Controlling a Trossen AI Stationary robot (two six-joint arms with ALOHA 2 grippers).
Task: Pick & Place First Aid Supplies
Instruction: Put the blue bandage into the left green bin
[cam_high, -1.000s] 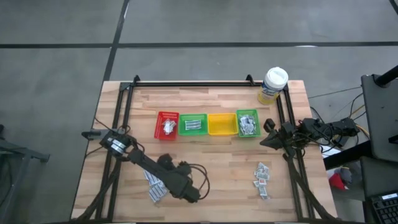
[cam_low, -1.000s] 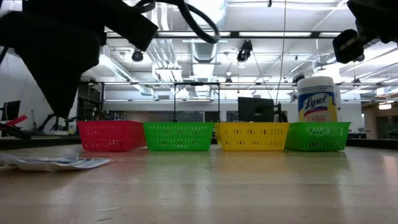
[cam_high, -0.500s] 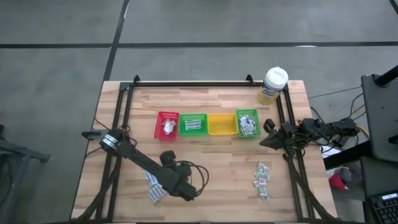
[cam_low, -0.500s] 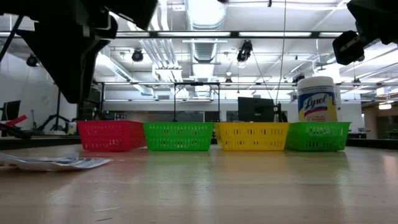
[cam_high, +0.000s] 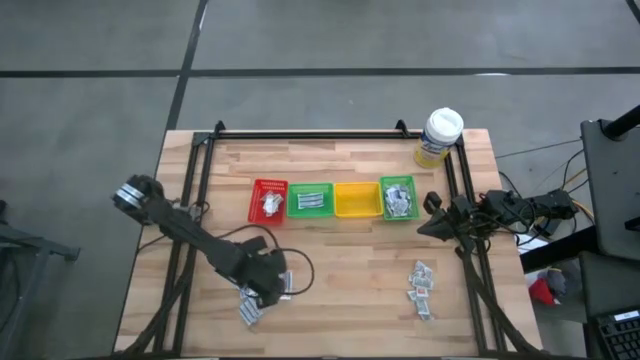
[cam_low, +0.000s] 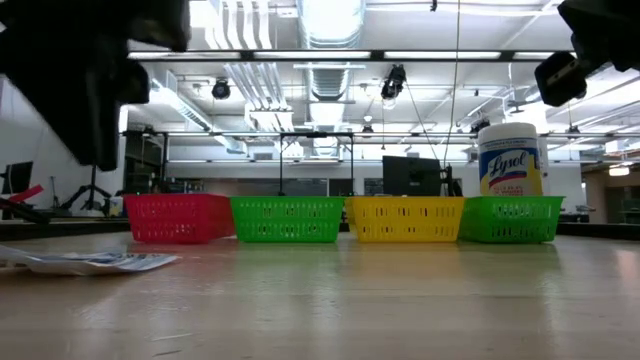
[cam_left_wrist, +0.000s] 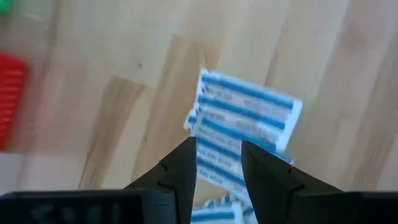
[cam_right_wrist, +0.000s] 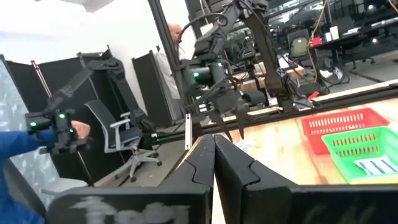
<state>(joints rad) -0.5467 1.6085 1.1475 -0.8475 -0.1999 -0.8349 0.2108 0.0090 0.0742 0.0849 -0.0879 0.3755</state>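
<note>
The first aid supplies are small flat sachets. One loose pile (cam_high: 250, 303) lies near the table's left front, and another pile (cam_high: 421, 288) lies at the right front. More sachets lie in the red bin (cam_high: 269, 201) and the two green bins. My left gripper (cam_high: 272, 288) hangs open over the left pile, pointing steeply down. In the left wrist view, white-blue sachets (cam_left_wrist: 245, 115) lie on the wood just past its fingertips (cam_left_wrist: 219, 155). My right gripper (cam_right_wrist: 213, 149) is shut and stays parked at the table's right edge (cam_high: 438, 216).
Four bins stand in a row at mid-table: red, green (cam_high: 311, 200), yellow (cam_high: 356, 199) and green (cam_high: 398, 197). A yellow wipes tub (cam_high: 440, 136) stands at the far right corner. Black frame rails run along the table's sides. A person shows in the room beyond.
My left gripper has turned without moving across the table. It is over the left sachet pile, a little higher, and has tipped from a shallow slant to point steeply down. The sachets have not moved.
</note>
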